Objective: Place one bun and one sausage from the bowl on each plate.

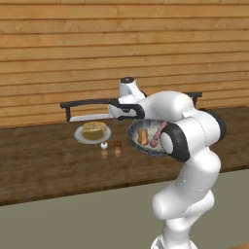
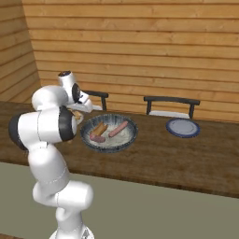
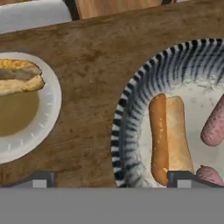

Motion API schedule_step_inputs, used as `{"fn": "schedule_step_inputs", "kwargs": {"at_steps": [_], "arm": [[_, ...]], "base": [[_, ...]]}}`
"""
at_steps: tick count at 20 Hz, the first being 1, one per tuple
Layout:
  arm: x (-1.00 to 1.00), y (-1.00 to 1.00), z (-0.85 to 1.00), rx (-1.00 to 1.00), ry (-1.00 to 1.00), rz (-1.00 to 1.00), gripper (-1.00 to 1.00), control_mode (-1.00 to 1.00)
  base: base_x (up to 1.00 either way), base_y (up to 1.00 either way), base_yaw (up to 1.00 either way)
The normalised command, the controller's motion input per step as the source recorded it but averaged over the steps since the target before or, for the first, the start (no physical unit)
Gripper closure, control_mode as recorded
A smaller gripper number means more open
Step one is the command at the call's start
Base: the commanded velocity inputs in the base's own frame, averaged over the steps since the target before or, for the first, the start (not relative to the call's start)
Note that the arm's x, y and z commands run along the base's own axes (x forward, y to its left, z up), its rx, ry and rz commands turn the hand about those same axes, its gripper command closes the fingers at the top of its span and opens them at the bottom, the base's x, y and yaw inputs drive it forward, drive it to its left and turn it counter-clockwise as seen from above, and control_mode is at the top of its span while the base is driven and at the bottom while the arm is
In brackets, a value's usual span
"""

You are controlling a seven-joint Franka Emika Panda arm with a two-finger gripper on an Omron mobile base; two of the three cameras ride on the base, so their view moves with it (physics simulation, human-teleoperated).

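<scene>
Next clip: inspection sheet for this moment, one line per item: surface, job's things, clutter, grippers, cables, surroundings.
Surface: dark wooden counter, no spills seen.
Job's things: speckled bowl holds one bun and two sausages. The pale plate already carries a bun. The bluish plate, far to the right, has no food on it.
Clutter: two small shakers stand in front of the pale plate.
Grippers: gripper open, holding nothing, over the counter between the pale plate and the bowl.
Cables: nothing seen.
Surroundings: wood-plank wall; two dark chairs behind the counter.
</scene>
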Motion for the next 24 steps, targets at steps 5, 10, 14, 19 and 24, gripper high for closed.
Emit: {"fn": "schedule_step_inputs", "kwargs": {"at_steps": [5,10,14,19,24], "arm": [[-0.29,-0.37,0.22,-0.18,-0.14,-0.44,-1.0,-1.0],[-0.33,-0.82,0.0,-0.01,0.0,-0.27,-1.0,-1.0],[-0.06,-0.88,0.01,0.0,0.05,-0.31,-1.0,-1.0],[0.0,-0.73,0.0,0.0,0.1,-0.22,-1.0,-1.0],[0.07,-0.53,-0.04,0.0,0.08,-0.05,-1.0,-1.0]], "base": [[0.0,0.0,0.0],[0.0,0.0,0.0],[0.0,0.0,0.0],[0.0,0.0,0.0],[0.0,0.0,0.0]]}}
